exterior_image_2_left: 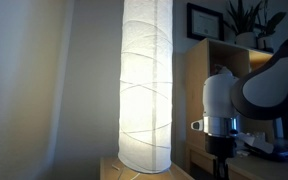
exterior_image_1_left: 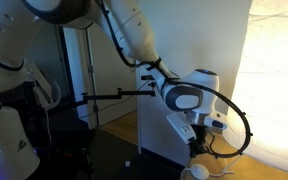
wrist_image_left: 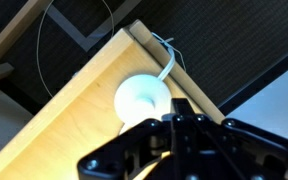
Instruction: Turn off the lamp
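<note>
lamp (exterior_image_2_left: 146, 85): lit, glowing warm, standing on the wooden counter (wrist_image_left: 69, 115).
disc (wrist_image_left: 142, 98): white, round, beside the counter's edge near its corner, cord (wrist_image_left: 169, 62) attached.
gripper (wrist_image_left: 179, 122): right above the disc; its jaws are shut.

The lamp (exterior_image_2_left: 147, 85), a tall crinkled paper cylinder, stands upright, glowing.
</note>
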Action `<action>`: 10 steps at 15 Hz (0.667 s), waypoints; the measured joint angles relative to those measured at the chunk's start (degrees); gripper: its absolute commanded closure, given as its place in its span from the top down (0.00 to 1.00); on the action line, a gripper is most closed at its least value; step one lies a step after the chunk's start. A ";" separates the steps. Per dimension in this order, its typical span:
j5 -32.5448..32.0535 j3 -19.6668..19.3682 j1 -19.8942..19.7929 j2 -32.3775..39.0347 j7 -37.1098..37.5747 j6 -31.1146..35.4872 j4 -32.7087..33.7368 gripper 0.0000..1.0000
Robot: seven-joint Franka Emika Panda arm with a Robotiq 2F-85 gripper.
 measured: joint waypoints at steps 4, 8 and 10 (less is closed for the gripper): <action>-1.60 -0.05 0.00 1.08 -0.62 2.12 0.25 0.00; -3.56 -0.19 0.06 1.67 -0.62 4.86 0.46 0.00; -4.09 -0.29 0.06 1.77 -0.62 6.60 0.46 0.00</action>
